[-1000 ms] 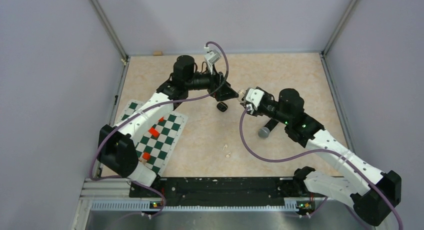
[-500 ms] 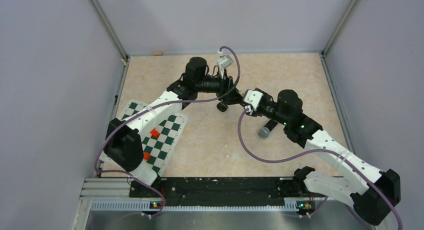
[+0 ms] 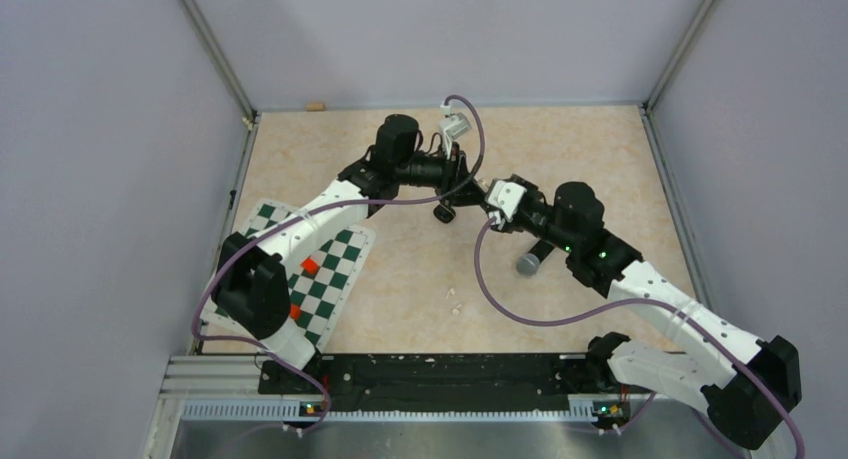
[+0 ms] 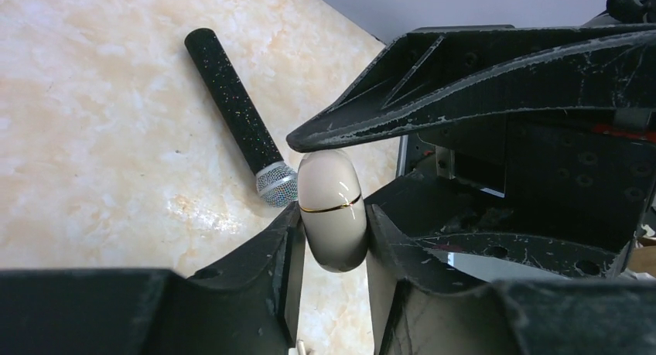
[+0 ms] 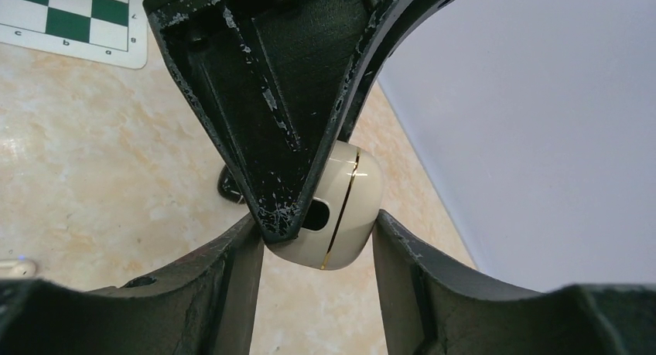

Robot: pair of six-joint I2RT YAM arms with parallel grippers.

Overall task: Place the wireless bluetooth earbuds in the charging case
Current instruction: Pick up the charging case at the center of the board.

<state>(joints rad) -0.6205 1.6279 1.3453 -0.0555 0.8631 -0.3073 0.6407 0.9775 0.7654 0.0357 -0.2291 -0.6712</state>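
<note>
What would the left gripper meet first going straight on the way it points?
Probably the right gripper: its finger lies across the far end of the charging case that the left gripper clasps, with no visible gap.

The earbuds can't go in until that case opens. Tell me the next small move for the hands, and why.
Probably hinge the lid open, one hand steadying the base. The cream charging case is pinched by both the left hand and the right hand, its gold seam is shut, and what look like white earbuds lie loose on the table.
</note>
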